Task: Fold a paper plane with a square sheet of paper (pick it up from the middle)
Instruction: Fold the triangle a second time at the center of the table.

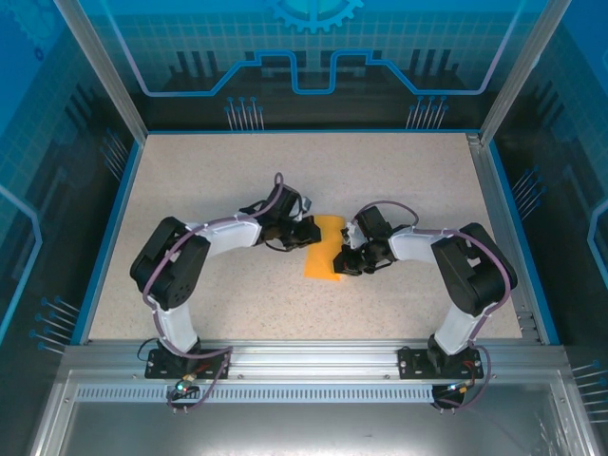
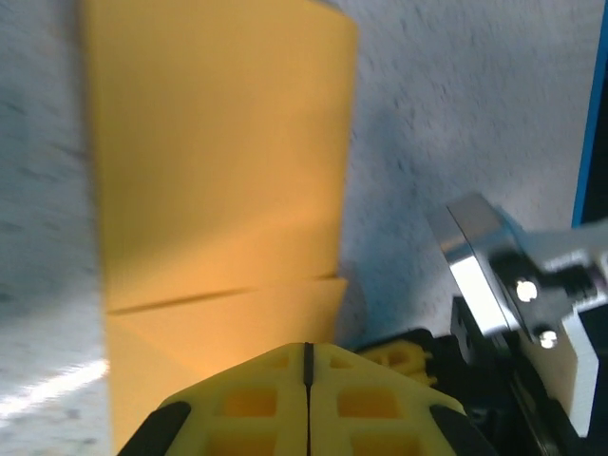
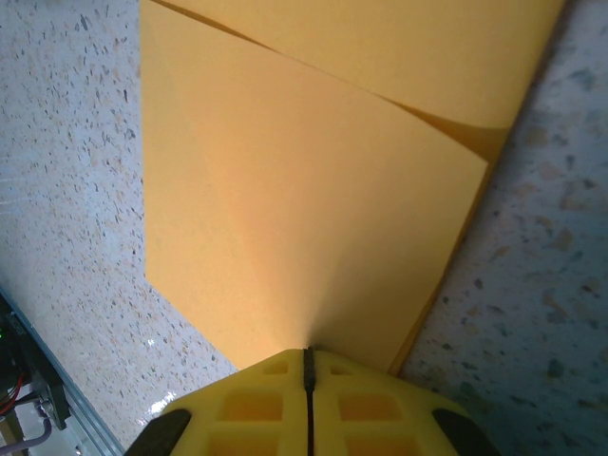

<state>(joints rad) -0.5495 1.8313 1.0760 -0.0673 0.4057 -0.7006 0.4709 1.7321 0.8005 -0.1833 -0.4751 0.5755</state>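
Note:
The orange-yellow sheet of paper [image 1: 326, 249] lies folded into a narrow strip at the middle of the table, its layers and a slanted flap edge showing. My left gripper [image 1: 306, 231] sits at its upper left edge. In the left wrist view the paper [image 2: 218, 171] lies flat beyond my shut left gripper [image 2: 308, 347], whose tips rest over its near end. My right gripper [image 1: 344, 258] is at the strip's right edge. In the right wrist view the paper [image 3: 313, 190] rises in a soft ridge into the seam of my shut right gripper [image 3: 308, 351].
The speckled tabletop [image 1: 408, 180] has a blue rim [image 1: 112, 218] and dark, blue-patterned walls around it. An aluminium rail [image 1: 313, 356] runs along the near edge by the arm bases. The right gripper's yellow finger [image 2: 418, 356] and a metal bracket [image 2: 475, 266] sit close beside my left gripper.

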